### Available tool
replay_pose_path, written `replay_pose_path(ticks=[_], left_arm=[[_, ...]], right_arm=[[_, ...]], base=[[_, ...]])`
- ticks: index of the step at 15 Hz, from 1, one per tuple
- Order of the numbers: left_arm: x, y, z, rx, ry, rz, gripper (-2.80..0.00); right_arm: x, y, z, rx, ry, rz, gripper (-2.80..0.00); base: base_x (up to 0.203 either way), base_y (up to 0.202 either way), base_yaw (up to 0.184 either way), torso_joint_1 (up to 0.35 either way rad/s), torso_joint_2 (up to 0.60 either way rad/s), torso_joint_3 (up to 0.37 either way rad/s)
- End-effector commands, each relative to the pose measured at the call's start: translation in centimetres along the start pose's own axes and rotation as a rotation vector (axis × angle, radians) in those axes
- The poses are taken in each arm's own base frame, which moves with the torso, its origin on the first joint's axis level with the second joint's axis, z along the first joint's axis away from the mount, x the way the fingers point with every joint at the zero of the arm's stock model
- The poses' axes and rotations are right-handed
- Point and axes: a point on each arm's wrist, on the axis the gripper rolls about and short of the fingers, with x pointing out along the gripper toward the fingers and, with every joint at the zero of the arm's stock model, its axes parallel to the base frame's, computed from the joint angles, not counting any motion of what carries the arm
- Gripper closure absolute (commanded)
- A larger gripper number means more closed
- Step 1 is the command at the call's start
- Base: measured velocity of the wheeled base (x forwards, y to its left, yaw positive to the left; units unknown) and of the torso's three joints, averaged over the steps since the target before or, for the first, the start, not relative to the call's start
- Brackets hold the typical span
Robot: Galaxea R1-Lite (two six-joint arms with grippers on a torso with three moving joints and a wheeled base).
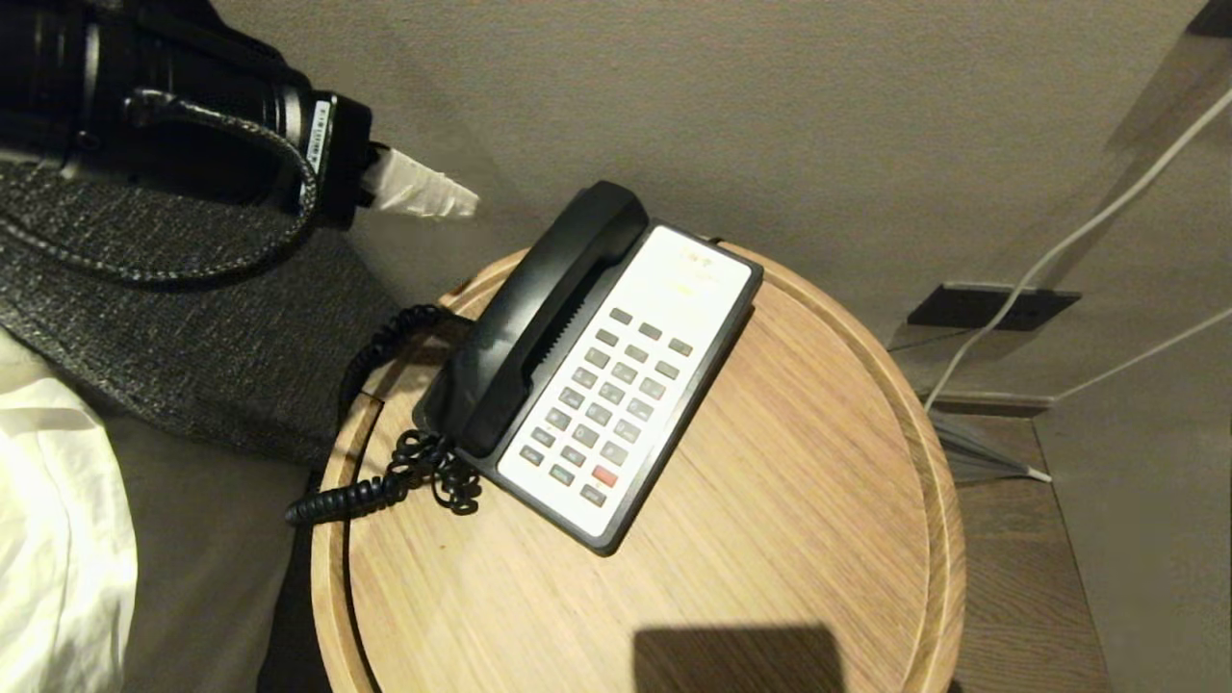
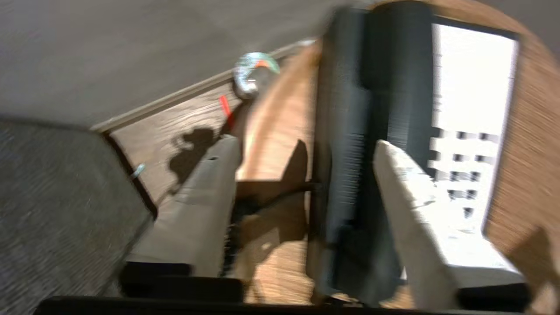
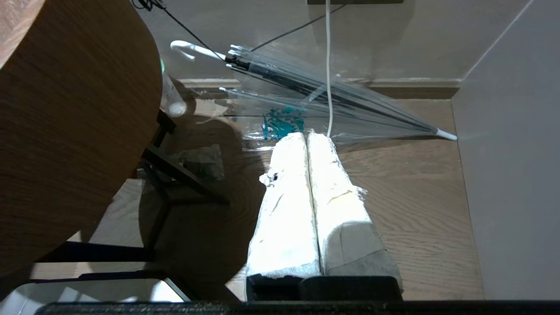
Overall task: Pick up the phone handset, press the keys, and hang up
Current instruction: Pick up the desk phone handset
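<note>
Round wooden surface (image 1: 799, 539) is filling the centre and lower right of the head frame, raised rim running around it. Grey wall is sitting behind it, wood floor (image 1: 1011, 539) showing at the right edge. Grey textured fabric (image 1: 192, 327) and white bedding (image 1: 58, 520) are lying along the left side.

Phone base (image 1: 616, 385) is sitting on the surface at centre frame, angled, white keypad face up, one red key among the grey ones. Phone handset (image 1: 544, 308) is lying in its cradle along the base's left side, long axis running from upper right to lower left. Coiled cord (image 1: 395, 481) is trailing off the handset's lower end and over the surface's left rim.

My left arm is coming in from the upper left of the head frame; my left pincer (image 1: 423, 192) is hanging in the air there, apart from the handset, gripping nothing. In the left wrist view the left pincer (image 2: 306, 183) is standing with its fingers (image 2: 205, 192) spread wide, handset and base in line beyond them, picture blurred.

My right pincer (image 3: 308, 140) is parked low beside the surface, pointing at the floor, fingers pressed together on nothing. A clear folded umbrella (image 3: 315, 87) is lying on the floor ahead of it, a white cable (image 3: 328, 65) hanging down across it.
</note>
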Motion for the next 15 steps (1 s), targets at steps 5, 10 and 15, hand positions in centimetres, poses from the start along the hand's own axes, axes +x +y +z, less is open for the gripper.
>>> replay_pose_path(ticks=[5, 10, 15], left_arm=[[-1.5, -5.1, -1.0, 0.109, 0.104, -0.096, -2.8], [1.0, -5.3, -2.3, 0.127, 0.211, -0.012, -2.8], [3.3, -5.6, -2.6, 0.13, 0.246, 0.006, -2.8]], right_arm=[[0.1, 0.0, -0.6, 0.0, 0.021, -0.001, 0.0], [0.1, 0.0, -0.6, 0.0, 0.021, -0.001, 0.0], [0.1, 0.0, -0.6, 0.0, 0.021, -0.001, 0.0]], base=[[0.0, 0.0, 0.0, 0.0, 0.0, 0.0], [0.0, 0.0, 0.0, 0.0, 0.0, 0.0], [0.0, 0.0, 0.0, 0.0, 0.0, 0.0]])
